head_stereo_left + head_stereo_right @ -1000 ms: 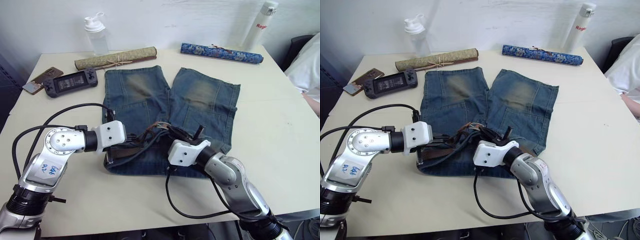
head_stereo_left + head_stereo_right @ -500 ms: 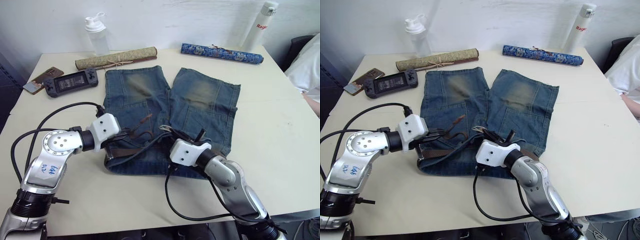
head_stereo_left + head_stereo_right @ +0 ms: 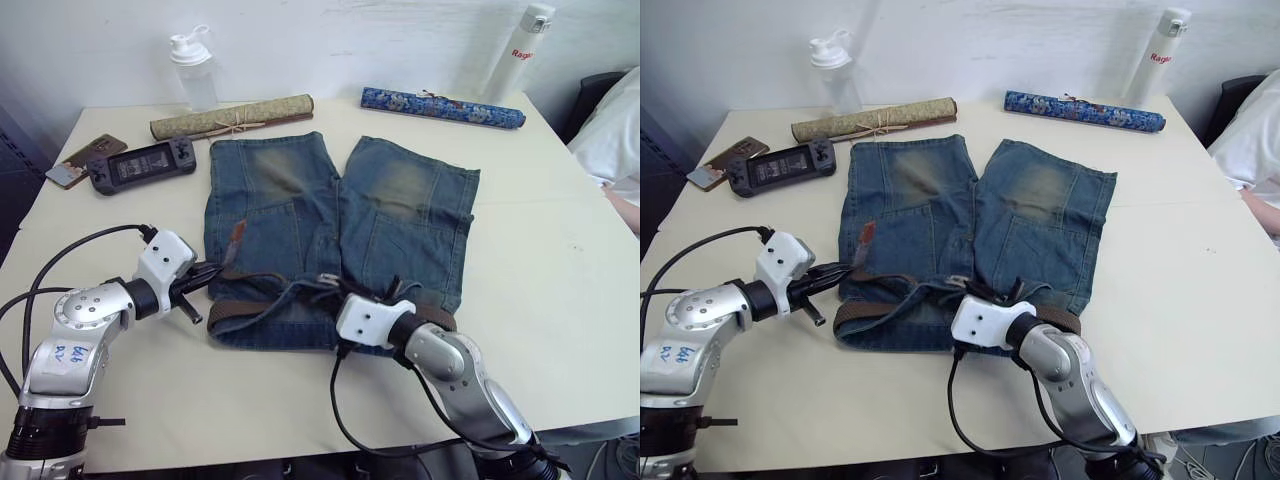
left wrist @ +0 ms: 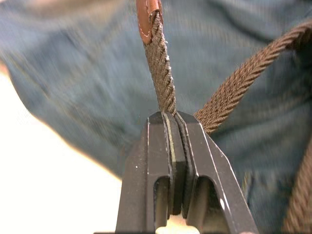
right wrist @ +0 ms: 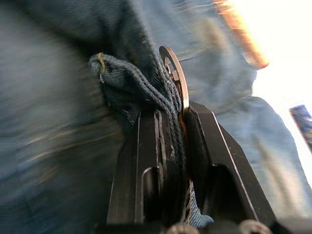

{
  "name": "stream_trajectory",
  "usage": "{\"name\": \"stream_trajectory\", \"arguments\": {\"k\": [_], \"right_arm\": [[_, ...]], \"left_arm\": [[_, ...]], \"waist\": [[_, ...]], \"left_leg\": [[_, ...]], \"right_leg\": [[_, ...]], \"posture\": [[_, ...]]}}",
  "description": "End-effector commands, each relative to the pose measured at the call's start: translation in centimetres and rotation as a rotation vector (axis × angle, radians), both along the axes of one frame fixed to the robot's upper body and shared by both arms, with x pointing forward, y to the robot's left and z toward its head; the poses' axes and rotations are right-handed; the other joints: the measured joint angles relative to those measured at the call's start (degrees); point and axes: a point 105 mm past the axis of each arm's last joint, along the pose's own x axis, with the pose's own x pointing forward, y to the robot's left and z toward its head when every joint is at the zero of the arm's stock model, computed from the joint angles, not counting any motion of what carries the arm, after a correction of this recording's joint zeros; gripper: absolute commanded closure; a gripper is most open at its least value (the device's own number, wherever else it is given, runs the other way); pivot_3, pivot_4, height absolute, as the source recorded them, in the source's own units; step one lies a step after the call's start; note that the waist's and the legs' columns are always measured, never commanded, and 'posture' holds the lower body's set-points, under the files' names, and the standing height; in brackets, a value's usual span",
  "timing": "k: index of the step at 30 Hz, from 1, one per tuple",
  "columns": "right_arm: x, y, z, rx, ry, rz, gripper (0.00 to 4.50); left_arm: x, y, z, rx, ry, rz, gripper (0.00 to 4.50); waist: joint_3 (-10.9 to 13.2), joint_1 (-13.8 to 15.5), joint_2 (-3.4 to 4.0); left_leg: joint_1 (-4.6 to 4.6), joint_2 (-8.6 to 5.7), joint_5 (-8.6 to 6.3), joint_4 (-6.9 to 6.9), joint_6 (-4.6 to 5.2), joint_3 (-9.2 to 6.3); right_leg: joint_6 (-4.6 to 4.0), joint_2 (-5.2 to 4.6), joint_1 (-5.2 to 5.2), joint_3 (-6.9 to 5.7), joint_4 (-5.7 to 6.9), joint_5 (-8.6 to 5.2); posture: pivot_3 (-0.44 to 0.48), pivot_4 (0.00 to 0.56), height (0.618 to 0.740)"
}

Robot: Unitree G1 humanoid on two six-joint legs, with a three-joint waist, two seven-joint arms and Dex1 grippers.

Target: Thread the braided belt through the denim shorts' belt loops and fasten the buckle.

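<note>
The denim shorts lie flat in the middle of the table, waistband towards me. The braided belt runs along that waistband. Its tan tip sticks up over the left leg. My left gripper sits off the shorts' left edge, shut on the belt just behind the tip. At the middle of the waistband my right gripper is shut. Between its fingers are a fold of denim and the silver buckle.
Along the far edge stand a shaker bottle, a rolled bamboo mat, a blue patterned cloth tube and a white bottle. A game console and phone lie far left. A person's white sleeve shows at the right.
My left gripper has moved left off the shorts, drawing the belt with it. The loose belt loops now lie flatter along the waistband. The right gripper shifted slightly nearer.
</note>
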Motion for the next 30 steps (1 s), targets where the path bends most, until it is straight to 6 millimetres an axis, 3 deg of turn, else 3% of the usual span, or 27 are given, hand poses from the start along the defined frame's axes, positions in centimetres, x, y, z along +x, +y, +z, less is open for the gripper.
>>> {"name": "stream_trajectory", "arguments": {"k": [1, 9, 11, 13, 14, 16, 30], "right_arm": [[-0.9, 0.1, -1.5, -0.065, 0.044, 0.048, 4.38], [-0.2, -1.3, -1.4, -0.033, 0.068, -0.06, 4.38], [-0.1, -1.8, -1.1, -0.012, 0.073, -0.089, 3.37], [-0.3, -2.2, -1.0, -0.015, 0.075, -0.1, 2.66], [-0.3, -2.3, -1.0, -0.018, 0.076, -0.104, 2.06], [-0.6, -2.5, -1.1, -0.027, 0.089, -0.106, 1.35], [-0.6, -3.1, -1.9, 0.005, 0.174, -0.168, 1.35]], "left_arm": [[-0.3, -1.0, 0.9, -0.027, -0.048, -0.01, 4.5], [-0.1, -1.9, 1.0, -0.055, -0.047, -0.018, 4.5], [-0.1, -1.9, 1.0, -0.055, -0.044, -0.019, 4.5], [0.0, -1.9, 0.9, -0.054, -0.041, -0.018, 4.5], [0.0, -1.8, 0.9, -0.054, -0.041, -0.018, 4.5], [0.0, -1.9, 0.9, -0.053, -0.04, -0.02, 4.5], [0.1, -1.9, 0.9, -0.044, -0.041, -0.025, 4.5]], "waist": [[-0.03, 0.01, -0.04], [-0.07, -0.03, -0.11], [-0.11, 0.05, -0.17], [-0.14, 0.15, -0.23], [-0.14, 0.16, -0.23], [-0.14, 0.1, -0.23], [-0.15, 0.1, -0.25]], "left_leg": [[0.0, 0.0, 0.0, 0.01, 0.0, 0.0], [0.02, 0.02, -0.01, 0.02, -0.02, 0.0], [0.03, 0.02, -0.01, 0.02, -0.02, 0.0], [0.03, 0.01, -0.02, 0.03, -0.02, -0.01], [0.02, 0.01, -0.02, 0.03, -0.02, -0.02], [0.02, -0.01, -0.02, 0.04, -0.01, -0.01], [0.03, 0.0, -0.04, 0.04, -0.02, -0.01]], "right_leg": [[0.0, -0.01, 0.0, 0.0, 0.0, 0.0], [0.0, 0.0, 0.0, 0.01, 0.03, 0.0], [-0.01, 0.0, 0.02, 0.0, 0.02, 0.0], [0.0, -0.01, 0.03, -0.01, 0.02, 0.0], [0.0, -0.01, 0.04, -0.01, 0.02, 0.0], [-0.01, -0.03, 0.04, 0.0, 0.02, 0.0], [-0.01, -0.02, 0.04, -0.01, 0.01, 0.0]], "posture": [[0.0, 0.15, 0.717], [0.0, 0.15, 0.717], [0.0, 0.15, 0.717], [0.0, 0.15, 0.717], [0.0, 0.15, 0.717], [0.0, 0.15, 0.717], [0.0, 0.15, 0.717]]}}
